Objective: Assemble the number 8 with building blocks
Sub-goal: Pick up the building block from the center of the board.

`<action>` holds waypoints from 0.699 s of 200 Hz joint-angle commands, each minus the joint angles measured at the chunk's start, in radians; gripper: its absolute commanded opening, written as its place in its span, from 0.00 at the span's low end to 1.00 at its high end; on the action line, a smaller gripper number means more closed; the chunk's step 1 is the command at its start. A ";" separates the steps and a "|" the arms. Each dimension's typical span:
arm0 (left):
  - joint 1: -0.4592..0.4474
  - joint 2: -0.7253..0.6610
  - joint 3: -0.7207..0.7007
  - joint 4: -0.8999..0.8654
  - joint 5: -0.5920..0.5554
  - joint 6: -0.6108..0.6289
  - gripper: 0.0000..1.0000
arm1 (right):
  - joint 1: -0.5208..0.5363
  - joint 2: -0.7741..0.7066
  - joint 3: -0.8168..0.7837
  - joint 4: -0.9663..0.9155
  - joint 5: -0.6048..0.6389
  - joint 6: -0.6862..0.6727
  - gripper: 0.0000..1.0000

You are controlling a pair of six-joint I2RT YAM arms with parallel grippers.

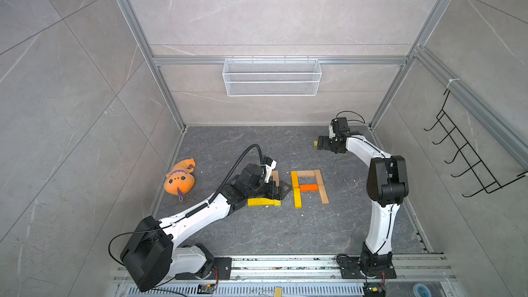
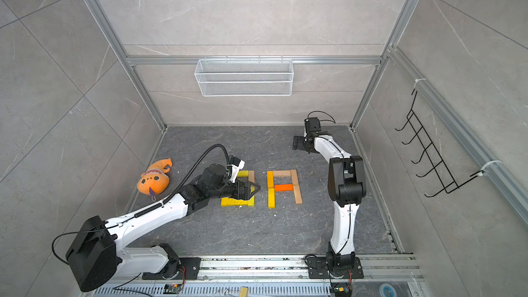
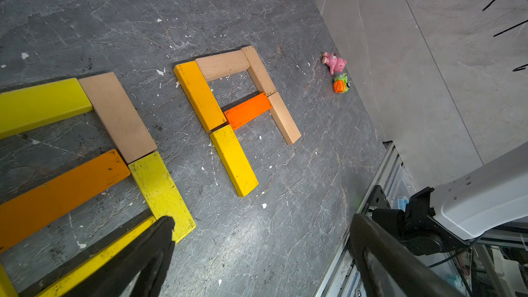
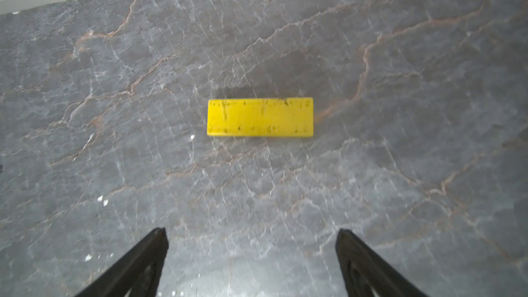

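**Two block figures laid, one yellow bar apart**

In a top view the building blocks (image 1: 308, 188) lie flat just below the frame's centre, in two figures side by side. The left gripper (image 3: 261, 224) hangs over the figure further left, its jaws wide and empty. The right gripper (image 4: 252, 233), jaws spread with nothing between them, hovers near a lone yellow block (image 4: 260, 117) right of centre.

Mid-worktop I see six bars lying flat and touching in an open-bottomed figure: amber bar (image 1: 294, 179) and yellow bar (image 1: 297, 198) end to end, tan top bar (image 1: 308, 173), two tan side bars (image 1: 319, 179), orange crossbar (image 1: 308, 187). Just beside it, toward the left edge, lies a second group: scuffed yellow bar (image 3: 161, 195), pale tan bar (image 3: 117, 115), orange-amber bar (image 3: 57, 195). A lone yellow block (image 4: 260, 117) lies flat near the far right corner.
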 commanded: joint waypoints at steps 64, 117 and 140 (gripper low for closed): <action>-0.013 0.072 0.115 -0.069 -0.020 0.003 0.99 | -0.007 0.151 0.179 -0.054 0.026 -0.024 0.99; -0.019 0.098 0.144 -0.082 -0.023 0.006 0.99 | -0.008 0.244 0.321 -0.143 0.046 -0.010 1.00; -0.022 0.103 0.149 -0.087 -0.024 0.006 0.98 | -0.008 0.263 0.351 -0.161 0.052 -0.006 0.99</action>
